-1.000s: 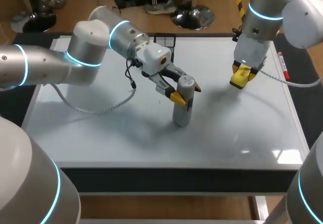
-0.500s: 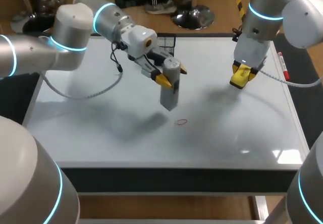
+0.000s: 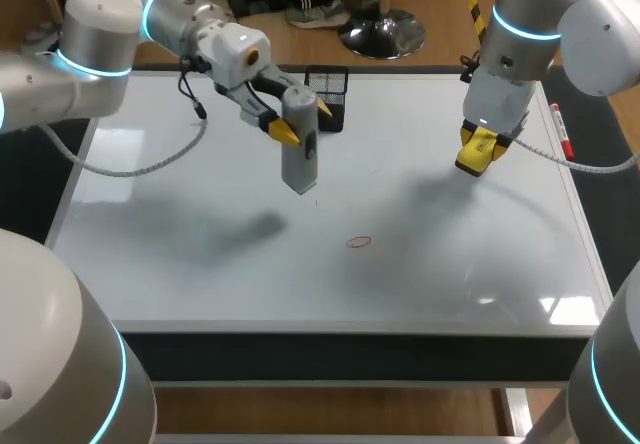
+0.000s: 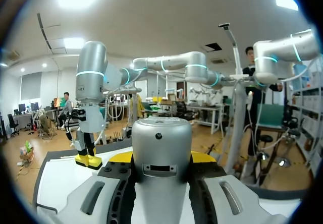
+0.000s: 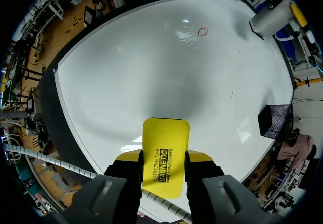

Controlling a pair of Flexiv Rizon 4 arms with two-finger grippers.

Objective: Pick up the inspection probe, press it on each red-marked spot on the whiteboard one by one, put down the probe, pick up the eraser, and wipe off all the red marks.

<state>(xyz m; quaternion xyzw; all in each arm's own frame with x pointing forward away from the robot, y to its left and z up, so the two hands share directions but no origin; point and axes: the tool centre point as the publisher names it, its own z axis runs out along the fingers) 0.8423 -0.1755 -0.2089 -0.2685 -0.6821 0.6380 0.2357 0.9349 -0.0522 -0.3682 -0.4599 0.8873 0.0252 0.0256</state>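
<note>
Grey cylindrical probe (image 3: 300, 154) upright in the air above the whiteboard (image 3: 200, 264), one small red ring (image 3: 358, 243) near its middle, yellow eraser (image 5: 165, 156) held over its right side.

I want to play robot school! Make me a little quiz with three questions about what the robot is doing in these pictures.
1. True or false: the left end effector is pressing the grey probe down onto the whiteboard.
2. Pick one: what is the right end effector shut on? A) a blue cup B) the yellow eraser C) nothing at all
3. Fill in the gap: the number of red marks you can see on the whiteboard is ____.

Key
1. False. The probe hangs in the air above the board.
2. B
3. One, a small red ring.
</note>
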